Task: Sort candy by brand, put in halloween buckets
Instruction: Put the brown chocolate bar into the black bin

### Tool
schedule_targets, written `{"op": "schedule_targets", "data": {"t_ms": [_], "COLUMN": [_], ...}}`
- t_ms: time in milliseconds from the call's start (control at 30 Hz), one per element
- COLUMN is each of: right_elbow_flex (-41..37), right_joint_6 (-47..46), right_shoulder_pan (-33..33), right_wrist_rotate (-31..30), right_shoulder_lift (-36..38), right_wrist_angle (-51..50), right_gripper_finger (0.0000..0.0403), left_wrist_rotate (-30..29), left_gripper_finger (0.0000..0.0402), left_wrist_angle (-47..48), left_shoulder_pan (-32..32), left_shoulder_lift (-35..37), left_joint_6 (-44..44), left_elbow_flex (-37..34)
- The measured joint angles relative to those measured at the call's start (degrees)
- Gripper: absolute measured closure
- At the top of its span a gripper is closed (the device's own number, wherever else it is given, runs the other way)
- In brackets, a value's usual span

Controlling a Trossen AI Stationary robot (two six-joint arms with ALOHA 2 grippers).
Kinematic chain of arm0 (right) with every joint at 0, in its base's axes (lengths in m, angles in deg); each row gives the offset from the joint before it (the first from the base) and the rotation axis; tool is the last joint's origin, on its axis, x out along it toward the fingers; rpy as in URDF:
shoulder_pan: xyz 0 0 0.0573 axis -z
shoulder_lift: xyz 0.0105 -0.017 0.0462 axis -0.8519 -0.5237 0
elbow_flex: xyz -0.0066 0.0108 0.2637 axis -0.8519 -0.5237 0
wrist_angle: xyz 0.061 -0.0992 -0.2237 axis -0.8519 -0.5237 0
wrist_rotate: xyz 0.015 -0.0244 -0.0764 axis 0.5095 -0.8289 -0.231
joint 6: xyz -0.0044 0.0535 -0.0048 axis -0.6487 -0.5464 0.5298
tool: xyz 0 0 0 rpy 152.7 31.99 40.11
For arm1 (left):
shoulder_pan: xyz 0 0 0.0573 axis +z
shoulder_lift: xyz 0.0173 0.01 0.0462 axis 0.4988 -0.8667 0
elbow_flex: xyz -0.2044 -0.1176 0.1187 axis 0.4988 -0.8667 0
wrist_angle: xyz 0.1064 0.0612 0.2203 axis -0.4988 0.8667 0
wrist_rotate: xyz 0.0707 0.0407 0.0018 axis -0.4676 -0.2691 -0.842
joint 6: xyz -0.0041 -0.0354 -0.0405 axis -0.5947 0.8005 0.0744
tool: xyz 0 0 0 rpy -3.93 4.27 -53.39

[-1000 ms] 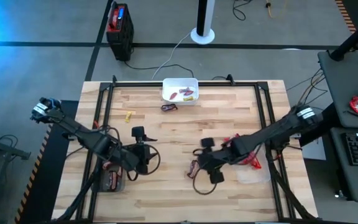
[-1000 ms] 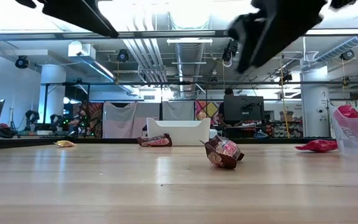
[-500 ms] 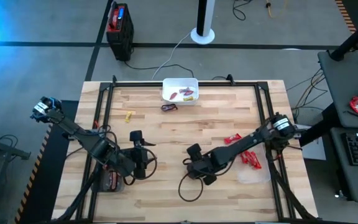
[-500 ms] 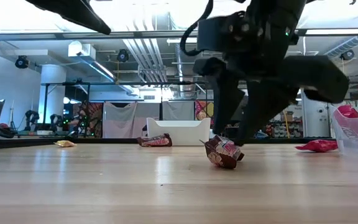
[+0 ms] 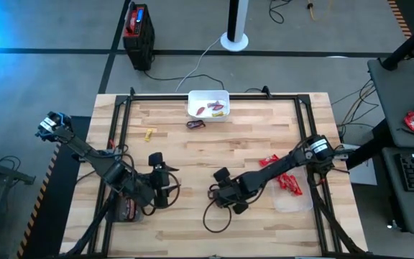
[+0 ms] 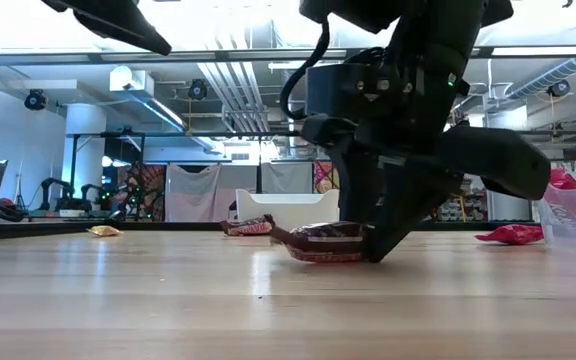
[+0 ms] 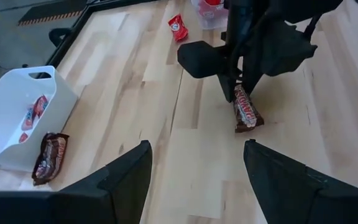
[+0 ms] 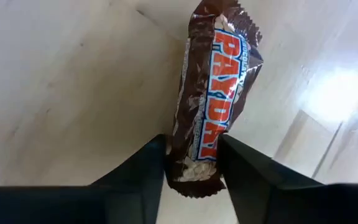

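Note:
A brown candy bar (image 8: 216, 93) with orange lettering lies flat on the wood table near its middle, also seen as the candy bar (image 6: 318, 243) in the low view. My right gripper (image 5: 220, 193) has come down on it and is shut on one end. My left gripper (image 7: 194, 180) hovers open above the table's left half as the left gripper (image 5: 165, 183), a short way from the bar, with nothing between its fingers. The white bucket (image 5: 208, 104) at the far edge holds a few candies. My right gripper pinches the candy bar's near end (image 8: 194, 168) between its two fingers, one finger (image 8: 145, 171) on each long side. It comes slanting down from above and from the table's right. The bar lies flat on the table, stretching away from the fingertips.
A second brown candy (image 5: 195, 124) lies beside the white bucket (image 7: 11, 118). A yellow candy (image 5: 149, 134) lies far left. Red candies (image 5: 282, 176) lie near the clear bucket (image 5: 293, 201) on the right. A dark bucket (image 5: 128, 208) sits under my left arm.
My right gripper has come down and moved toward the table's left edge, turning as it went, until its fingers reached the brown candy bar. The bar, lying nearly end-on to the low view before, now lies more side-on to it, still flat on the table.

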Motion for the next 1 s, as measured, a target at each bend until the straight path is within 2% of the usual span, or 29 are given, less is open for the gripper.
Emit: {"op": "schedule_targets", "data": {"t_ms": [267, 367, 533, 633, 800, 1000], "right_elbow_flex": [-0.1, -0.2, -0.2, -0.1, -0.2, 0.3], "right_joint_6": [-5.0, -7.0, -11.3, -13.1, -13.3, -11.3], "right_shoulder_pan": [1.7, 2.3, 3.4, 5.0, 6.8, 7.4], "right_wrist_rotate": [0.2, 0.3, 0.8, 7.3, 17.4, 19.8], "right_shoulder_lift": [0.2, 0.9, 3.2, 3.6, 3.7, 3.7], "right_wrist_angle": [2.1, 3.0, 13.0, 19.4, 28.6, 31.4], "right_gripper_finger": [0.0356, 0.0358, 0.0346, 0.0347, 0.0356, 0.0352], "left_wrist_rotate": [0.0, 0.0, 3.6, 3.5, 2.9, 1.2], "left_gripper_finger": [0.0164, 0.0164, 0.0164, 0.0164, 0.0164, 0.0169], "left_wrist_angle": [-0.8, -3.5, -16.1, -22.3, -23.8, -24.0], "left_shoulder_pan": [-1.1, -1.8, -3.0, -3.3, -3.3, -3.3], "left_shoulder_lift": [-0.1, -0.9, -4.3, -6.4, -9.2, -10.4], "left_joint_6": [2.5, 2.4, -3.3, -6.1, -6.6, -6.5], "left_elbow_flex": [-0.3, -1.7, -6.6, -8.3, -8.3, -8.2]}}
